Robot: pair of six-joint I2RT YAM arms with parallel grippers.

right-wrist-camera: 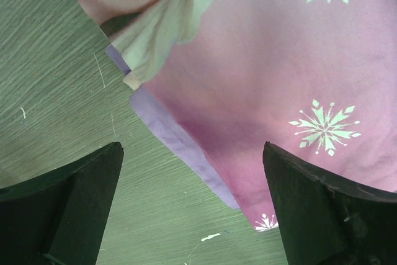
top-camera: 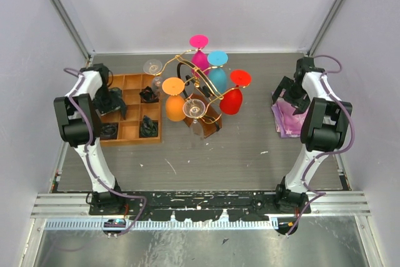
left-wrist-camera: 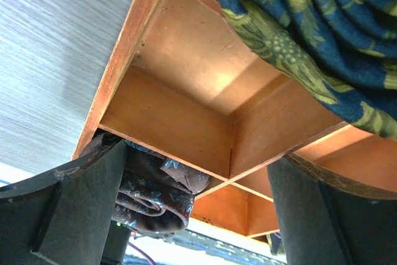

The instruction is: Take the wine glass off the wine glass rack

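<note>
The gold wire wine glass rack (top-camera: 203, 85) stands on its dark base at the table's middle. Several glasses hang upside down on it: orange (top-camera: 175, 98), pink (top-camera: 200, 51), teal (top-camera: 217, 70), red (top-camera: 233, 95) and clear ones (top-camera: 194, 114) (top-camera: 153, 68). My left gripper (top-camera: 111, 99) is open and empty, low over the wooden tray (top-camera: 128, 134), well left of the rack. My right gripper (top-camera: 284, 92) is open and empty over a pink cloth (top-camera: 286, 117), well right of the rack.
The compartmented wooden tray (left-wrist-camera: 186, 85) holds rolled patterned cloths: a dark brown one (left-wrist-camera: 155, 184) by my left finger, a blue-green one (left-wrist-camera: 322, 29) beyond. The pink snowflake cloth (right-wrist-camera: 279, 79) lies under my right gripper. Grey walls enclose the table.
</note>
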